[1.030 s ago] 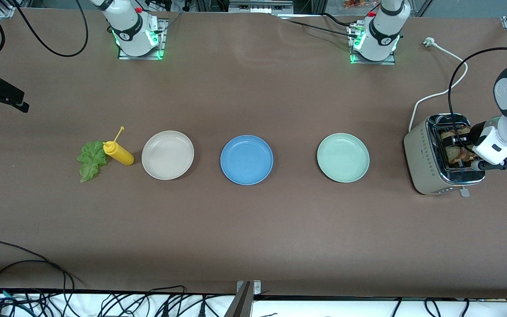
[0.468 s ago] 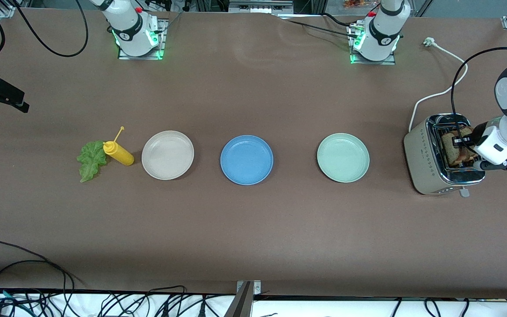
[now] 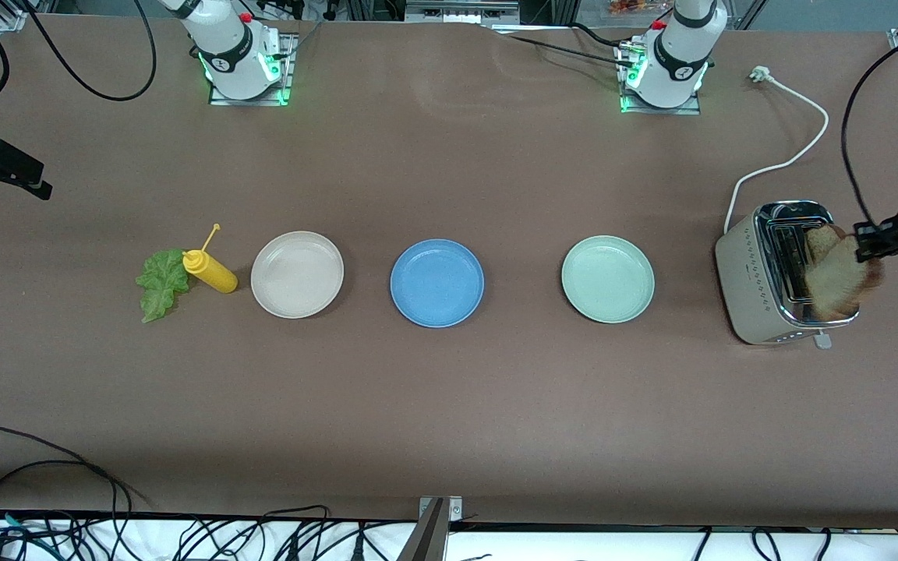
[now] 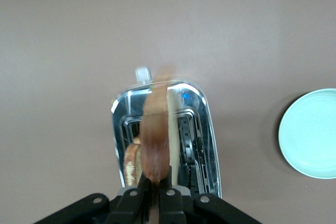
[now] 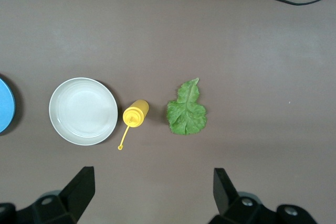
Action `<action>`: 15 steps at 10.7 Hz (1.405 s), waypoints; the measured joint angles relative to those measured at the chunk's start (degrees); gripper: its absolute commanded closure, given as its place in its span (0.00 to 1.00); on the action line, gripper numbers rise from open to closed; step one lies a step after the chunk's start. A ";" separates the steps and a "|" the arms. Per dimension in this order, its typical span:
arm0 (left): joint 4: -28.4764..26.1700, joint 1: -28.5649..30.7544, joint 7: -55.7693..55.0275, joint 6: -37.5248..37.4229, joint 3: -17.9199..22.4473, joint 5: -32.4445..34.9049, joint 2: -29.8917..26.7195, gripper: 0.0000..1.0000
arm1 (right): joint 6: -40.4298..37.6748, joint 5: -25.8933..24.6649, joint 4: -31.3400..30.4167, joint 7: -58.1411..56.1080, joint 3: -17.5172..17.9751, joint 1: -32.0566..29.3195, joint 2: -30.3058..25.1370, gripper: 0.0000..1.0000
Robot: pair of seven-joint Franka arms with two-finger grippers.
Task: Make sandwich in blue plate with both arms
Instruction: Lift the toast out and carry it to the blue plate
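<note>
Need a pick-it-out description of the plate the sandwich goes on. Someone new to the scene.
Three round plates sit in a row across the middle of the brown table. Take the middle one, the blue plate, between the beige plate and the pale green plate. It is the only blue one, and it holds nothing yet.

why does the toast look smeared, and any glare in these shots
Left wrist view: the bread slice in the shut left gripper is motion-blurred; chrome toaster top throws bright reflections. Front view: slice soft-edged too. Right wrist view: sharp, evenly lit.

No legible text, labels or numbers — nothing on any object can be read.
</note>
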 measured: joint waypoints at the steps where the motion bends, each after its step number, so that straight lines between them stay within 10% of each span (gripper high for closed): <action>1: 0.42 -0.09 1.02 -0.34 -0.28 0.00 -2.07 1.00 | 0.00 0.00 0.00 0.00 0.00 0.00 0.01 0.00; 8: -0.18 -0.79 -3.65 -4.60 -16.19 -1.03 -5.98 1.00 | 0.00 0.00 0.00 0.00 0.02 0.01 0.02 0.00; 15: -1.30 -1.13 -18.59 -4.57 -34.02 -5.90 3.07 1.00 | 0.91 0.00 0.00 0.00 0.05 0.04 0.45 0.00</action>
